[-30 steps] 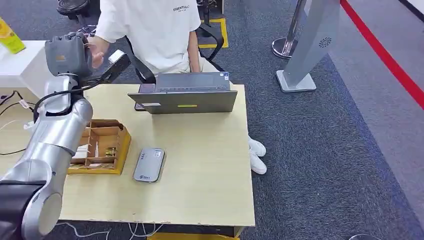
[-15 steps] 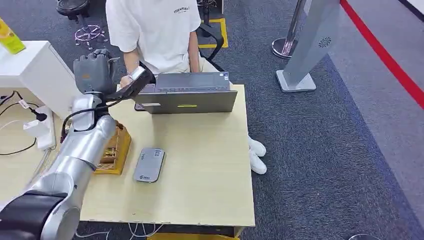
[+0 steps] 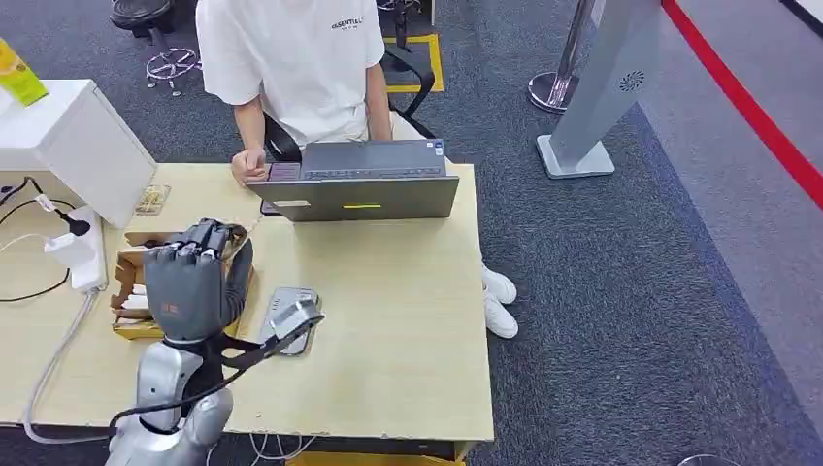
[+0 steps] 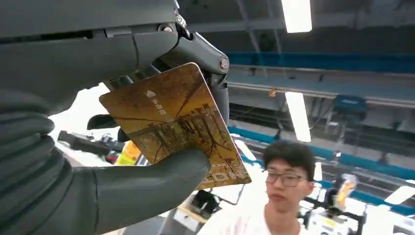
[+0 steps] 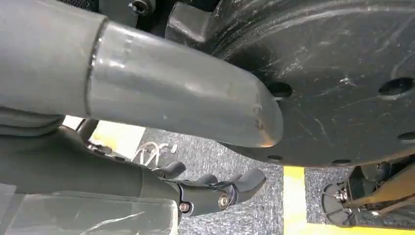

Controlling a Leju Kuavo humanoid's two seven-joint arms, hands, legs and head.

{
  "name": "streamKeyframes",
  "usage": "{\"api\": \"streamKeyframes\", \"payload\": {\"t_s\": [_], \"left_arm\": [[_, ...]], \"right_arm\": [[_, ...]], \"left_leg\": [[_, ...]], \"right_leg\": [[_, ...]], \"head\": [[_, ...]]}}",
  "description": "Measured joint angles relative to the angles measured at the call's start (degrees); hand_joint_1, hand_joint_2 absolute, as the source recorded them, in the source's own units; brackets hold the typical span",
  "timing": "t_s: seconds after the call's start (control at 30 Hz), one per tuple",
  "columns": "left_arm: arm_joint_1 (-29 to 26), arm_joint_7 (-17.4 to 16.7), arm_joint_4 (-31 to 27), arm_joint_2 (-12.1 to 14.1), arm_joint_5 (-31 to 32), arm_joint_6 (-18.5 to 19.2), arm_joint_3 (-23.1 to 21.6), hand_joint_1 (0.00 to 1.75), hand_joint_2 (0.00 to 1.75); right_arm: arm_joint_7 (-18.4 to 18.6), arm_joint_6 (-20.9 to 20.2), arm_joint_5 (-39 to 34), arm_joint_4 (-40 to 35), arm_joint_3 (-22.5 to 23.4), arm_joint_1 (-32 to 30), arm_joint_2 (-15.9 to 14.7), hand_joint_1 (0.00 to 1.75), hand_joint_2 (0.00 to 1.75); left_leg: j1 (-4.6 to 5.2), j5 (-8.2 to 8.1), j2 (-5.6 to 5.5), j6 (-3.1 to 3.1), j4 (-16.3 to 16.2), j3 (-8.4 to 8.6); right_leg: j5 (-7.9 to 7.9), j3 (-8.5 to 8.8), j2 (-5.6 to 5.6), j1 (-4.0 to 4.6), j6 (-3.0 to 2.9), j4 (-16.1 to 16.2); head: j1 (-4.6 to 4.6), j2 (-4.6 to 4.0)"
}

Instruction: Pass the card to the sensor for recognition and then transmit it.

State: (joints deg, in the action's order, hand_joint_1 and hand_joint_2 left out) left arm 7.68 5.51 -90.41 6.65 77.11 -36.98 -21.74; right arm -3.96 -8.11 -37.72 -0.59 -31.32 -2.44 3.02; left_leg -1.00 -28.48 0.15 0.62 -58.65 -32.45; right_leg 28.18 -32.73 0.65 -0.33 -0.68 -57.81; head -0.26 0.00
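Holding the gold card [image 4: 176, 127] pinched between thumb and fingers [image 4: 147, 181], the left hand [image 3: 194, 286] hovers beside the grey card sensor [image 3: 288, 318] at its 9 o'clock on the surface [image 3: 388, 311], so next I think it must lower the card onto it.

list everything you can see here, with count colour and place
golden-brown plastic card: 1, pinched in the left hand
flat grey card reader: 1, on the table beside the tray
wooden compartment tray: 1, tan, table's left part, behind the hand
grey laptop: 1, table's far edge
light wooden table: 1
white box: 1, far left
white power strip: 1, left of the tray
grey floor stand: 1, on the carpet, far right
person in white shirt: 1, behind the laptop
left hand: grey, over the tray
right hand: dark, hanging above the carpet
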Motion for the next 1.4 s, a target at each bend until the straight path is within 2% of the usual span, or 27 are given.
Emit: {"api": "streamKeyframes", "payload": {"t_s": [0.1,0.13,0.2,0.53,0.7,0.93,1.1,1.27,1.4], "left_arm": [[-3.3,-3.1,-2.6,0.6,2.1,3.2,-1.0,1.75,1.75],[-3.7,-4.9,-2.5,0.7,2.8,5.0,-1.0,1.75,1.75],[-3.4,-6.6,-1.6,0.8,3.3,6.0,-1.0,1.75,1.75],[5.3,-11.9,18.4,-2.1,5.5,11.1,-0.6,1.75,1.75],[9.0,-12.0,27.1,-3.7,5.0,11.6,-0.5,1.75,1.75],[10.2,-10.7,32.9,-5.5,3.3,13.5,-0.5,1.75,1.75],[10.2,-10.3,35.3,-6.4,3.0,17.9,-0.5,1.75,1.75],[9.2,-10.3,36.2,-7.0,3.3,20.1,-1.0,1.75,1.75],[6.4,-10.4,34.7,-7.0,4.1,20.2,-2.7,1.75,1.75]], "right_arm": [[-0.2,0.0,-0.9,0.2,0.0,0.0,0.3,0.00,0.00],[-0.2,0.1,-1.3,0.2,0.0,0.0,0.4,0.00,0.00],[-0.2,0.2,-1.5,0.3,0.0,0.0,0.5,0.00,0.00],[0.9,0.0,-2.3,0.4,-1.5,0.4,0.5,0.00,0.00],[1.3,0.0,-2.5,0.4,-2.4,0.6,0.5,0.00,0.00],[1.4,-0.1,-3.5,0.5,-3.1,0.7,0.5,0.00,0.00],[1.6,-0.1,-4.9,0.6,-4.0,0.8,0.5,0.00,0.00],[1.6,-0.2,-6.4,0.7,-4.5,0.8,0.5,0.00,0.00],[1.4,-0.1,-7.8,0.7,-4.9,0.7,0.5,0.00,0.00]], "left_leg": [[0.00,0.00,0.00,0.00,0.0,0.01],[0.00,0.00,-0.03,0.00,0.0,0.00],[-0.01,0.02,-0.05,0.02,0.0,0.01],[-0.02,0.12,-0.13,0.08,0.0,0.06],[-0.02,0.11,-0.13,0.09,0.0,0.05],[-0.02,0.11,-0.13,0.09,0.0,0.05],[-0.02,0.11,-0.13,0.08,0.0,0.04],[-0.02,0.10,-0.13,0.08,0.0,0.05],[-0.02,0.08,-0.13,0.06,0.0,0.04]], "right_leg": [[0.00,0.00,0.00,0.00,0.00,0.0],[0.00,0.00,-0.04,0.00,0.00,0.0],[0.00,0.01,-0.06,0.01,0.00,0.0],[-0.07,0.07,-0.15,0.01,-0.07,-0.1],[-0.06,0.06,-0.12,0.01,-0.07,-0.1],[-0.05,0.04,-0.13,0.01,-0.07,-0.1],[-0.05,0.04,-0.13,0.01,-0.07,-0.1],[-0.05,0.04,-0.13,0.01,-0.07,-0.1],[-0.02,0.03,-0.14,0.01,-0.05,-0.1]], "head": [[0.04,-0.02],[0.02,-0.02],[0.02,0.00],[0.02,0.00],[0.00,-0.02],[0.00,-0.02],[0.00,0.00],[0.00,-0.02],[0.00,-0.02]]}}
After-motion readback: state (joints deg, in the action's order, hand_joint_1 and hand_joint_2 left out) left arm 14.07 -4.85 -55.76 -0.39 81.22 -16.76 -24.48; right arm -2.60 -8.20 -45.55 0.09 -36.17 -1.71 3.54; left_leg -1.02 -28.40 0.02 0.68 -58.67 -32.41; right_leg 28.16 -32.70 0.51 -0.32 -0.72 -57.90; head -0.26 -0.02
